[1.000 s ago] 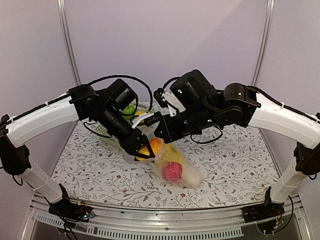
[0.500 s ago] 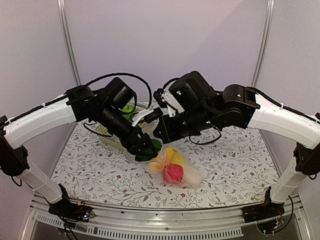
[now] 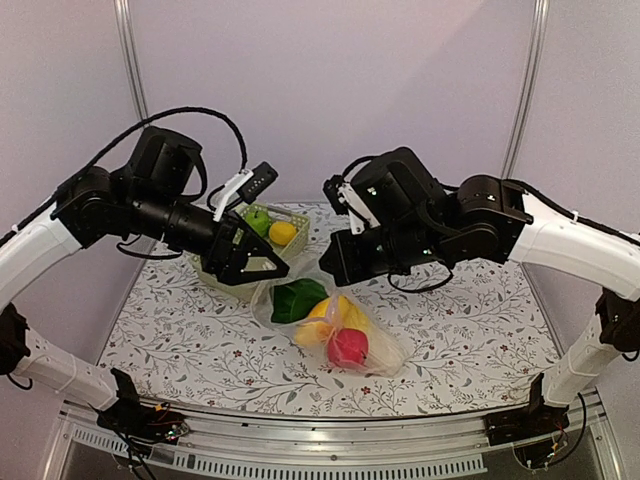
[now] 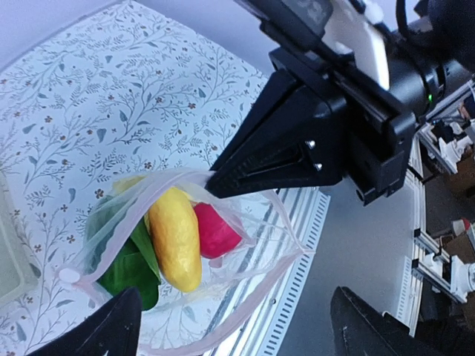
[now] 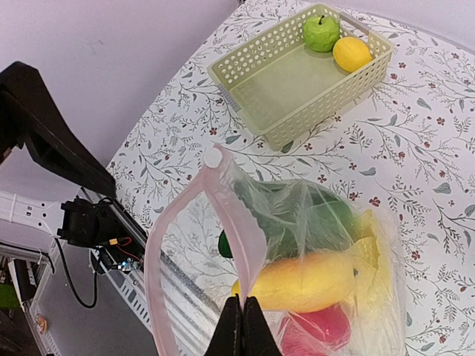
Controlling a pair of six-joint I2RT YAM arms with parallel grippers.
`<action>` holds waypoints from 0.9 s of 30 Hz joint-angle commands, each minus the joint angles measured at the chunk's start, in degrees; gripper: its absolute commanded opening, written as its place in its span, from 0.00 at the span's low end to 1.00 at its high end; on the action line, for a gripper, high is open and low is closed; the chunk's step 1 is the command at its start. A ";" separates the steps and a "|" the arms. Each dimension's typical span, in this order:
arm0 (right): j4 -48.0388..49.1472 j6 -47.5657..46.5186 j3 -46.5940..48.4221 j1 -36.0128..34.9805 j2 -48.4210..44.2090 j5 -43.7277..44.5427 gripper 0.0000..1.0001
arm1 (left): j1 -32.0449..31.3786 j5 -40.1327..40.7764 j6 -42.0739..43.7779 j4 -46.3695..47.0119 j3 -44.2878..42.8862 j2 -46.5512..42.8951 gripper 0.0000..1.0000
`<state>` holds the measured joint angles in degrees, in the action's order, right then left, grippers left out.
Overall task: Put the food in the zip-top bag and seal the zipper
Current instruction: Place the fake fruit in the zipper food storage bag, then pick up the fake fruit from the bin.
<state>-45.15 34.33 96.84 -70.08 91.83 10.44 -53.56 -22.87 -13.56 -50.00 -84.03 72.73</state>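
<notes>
Zip-top bag [image 3: 345, 335] runs 10-to-4 o'clock in our top view, mouth toward 10. We see the right gripper [image 5: 242, 326] pinched on its rim and the left gripper [image 4: 234, 311] spread wide.

Pale lilac walls [image 3: 330, 80] close in the space on the far side and on both flanks, plain and without windows. Two slim metal posts [image 3: 130, 60] stand upright at the back corners. The table [image 3: 480, 320] wears a white cloth printed with grey-green leafy sprigs and small red flowers. A ribbed aluminium rail [image 3: 330, 445] runs along its near edge. The light is soft and even, with faint shadows.
</notes>
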 commanded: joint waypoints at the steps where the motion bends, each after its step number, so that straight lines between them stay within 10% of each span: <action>1: 1.91 1.04 -1.67 -0.27 -3.32 3.66 0.00 | 2.26 7.56 -3.26 3.43 2.27 -4.76 0.91; 14: 3.41 2.52 -4.90 -0.22 -6.91 8.56 0.00 | 25.15 16.36 -16.86 19.15 12.90 2.93 0.96; 27: 3.24 3.47 -4.96 0.27 -7.11 10.06 0.00 | 30.98 26.75 -17.40 25.37 0.89 31.28 0.79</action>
<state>-42.72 37.45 91.94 -70.06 86.30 18.74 -23.44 -1.08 -31.59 -27.18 -78.39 98.52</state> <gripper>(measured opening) 0.006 0.800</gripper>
